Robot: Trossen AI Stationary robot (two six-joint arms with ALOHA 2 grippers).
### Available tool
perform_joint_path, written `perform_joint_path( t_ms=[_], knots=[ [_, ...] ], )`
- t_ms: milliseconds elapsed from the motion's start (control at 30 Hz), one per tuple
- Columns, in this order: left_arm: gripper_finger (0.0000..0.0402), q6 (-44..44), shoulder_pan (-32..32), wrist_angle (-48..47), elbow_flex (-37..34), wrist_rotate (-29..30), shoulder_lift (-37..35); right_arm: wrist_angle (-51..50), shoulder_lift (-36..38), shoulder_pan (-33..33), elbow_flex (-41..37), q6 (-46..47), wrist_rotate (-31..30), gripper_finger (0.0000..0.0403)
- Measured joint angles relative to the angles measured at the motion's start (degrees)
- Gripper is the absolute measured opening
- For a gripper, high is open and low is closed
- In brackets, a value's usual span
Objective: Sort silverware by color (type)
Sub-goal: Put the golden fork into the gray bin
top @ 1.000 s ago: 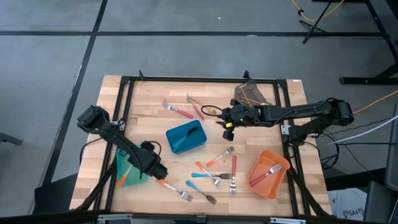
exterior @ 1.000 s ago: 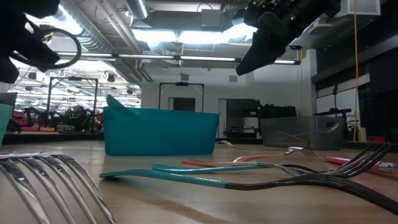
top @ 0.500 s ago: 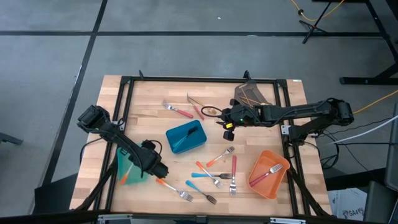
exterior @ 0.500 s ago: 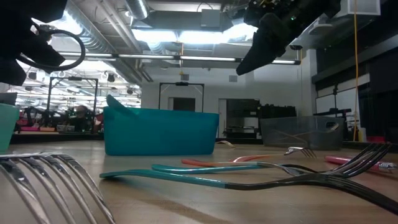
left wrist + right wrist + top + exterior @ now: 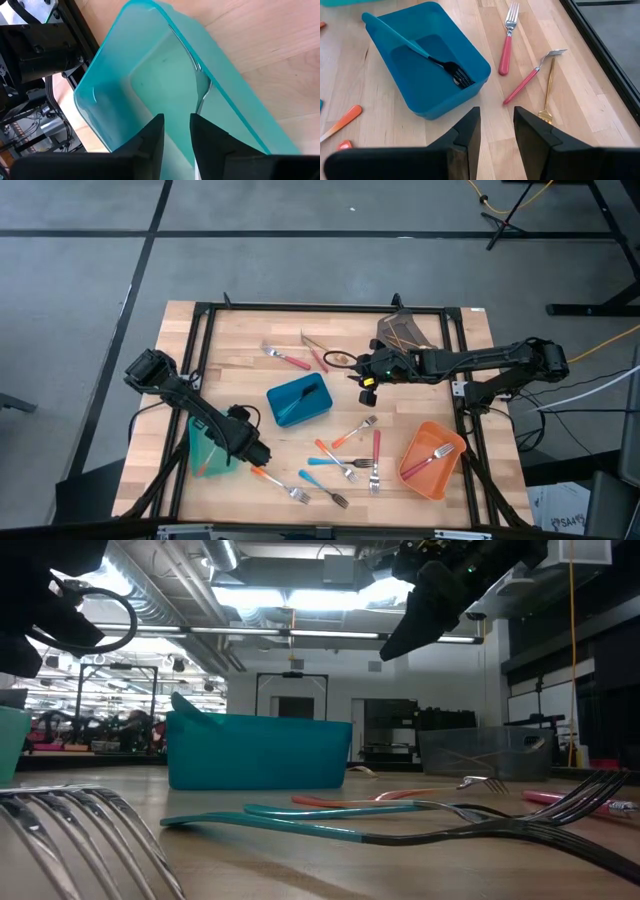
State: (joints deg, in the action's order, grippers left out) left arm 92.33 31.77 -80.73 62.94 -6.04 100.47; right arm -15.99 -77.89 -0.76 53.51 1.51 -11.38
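2 dark jointed arms (image 5: 190, 405) with black cabling; a green light glows on the right wrist (image 5: 372, 363).

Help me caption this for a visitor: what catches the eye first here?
The blue bin at the table's middle, holding one blue-handled fork, with the right gripper hovering open just beside it. At the front right, an orange bin holds a pink-handled fork. At the front left, the left gripper sits by a teal bin.
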Motion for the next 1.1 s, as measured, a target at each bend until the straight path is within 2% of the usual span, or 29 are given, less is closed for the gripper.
perform_joint_path(
  t_ms=[933,1100],
  knots=[
    [0.0085,-2.05,0.63,-1.35,0.07,-3.07,-0.02,0.0,0.0,0.0,0.01,0.1,0.0,0.0111],
    [0.0085,-2.05,1.95,-1.34,2.54,-2.71,-0.02,0.06,0.0,-0.01,0.01,0.14,0.0,0.0111]
  ],
)
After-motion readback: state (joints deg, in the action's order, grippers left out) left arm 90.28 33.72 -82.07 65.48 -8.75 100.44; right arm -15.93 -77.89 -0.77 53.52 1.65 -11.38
